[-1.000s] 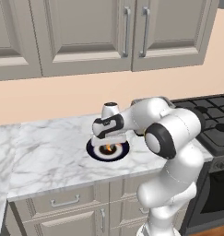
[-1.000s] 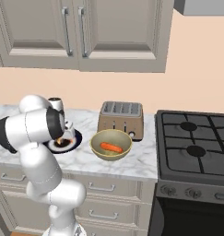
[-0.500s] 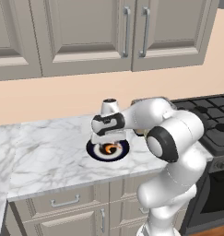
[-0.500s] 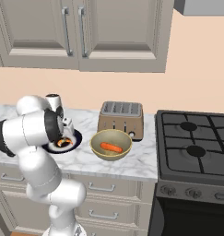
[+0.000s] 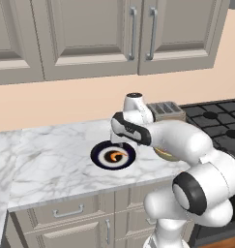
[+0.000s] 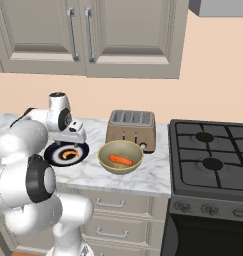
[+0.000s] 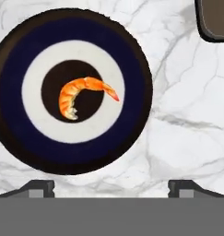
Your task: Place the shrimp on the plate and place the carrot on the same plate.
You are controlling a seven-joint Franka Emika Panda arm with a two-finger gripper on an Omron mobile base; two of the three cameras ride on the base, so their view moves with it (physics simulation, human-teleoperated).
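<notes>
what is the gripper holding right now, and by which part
Nothing. The gripper hangs open above the plate, its fingertips wide apart with only marble between them. The shrimp lies loose on the plate's centre.

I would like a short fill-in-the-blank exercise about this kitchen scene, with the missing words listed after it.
1. The shrimp lies in the middle of the ____.
2. The carrot lies inside the yellowish-green ____.
3. Behind that lies a ____ with slots on top.
4. The gripper above the plate is ____.

Missing words: plate; bowl; toaster; open
</notes>
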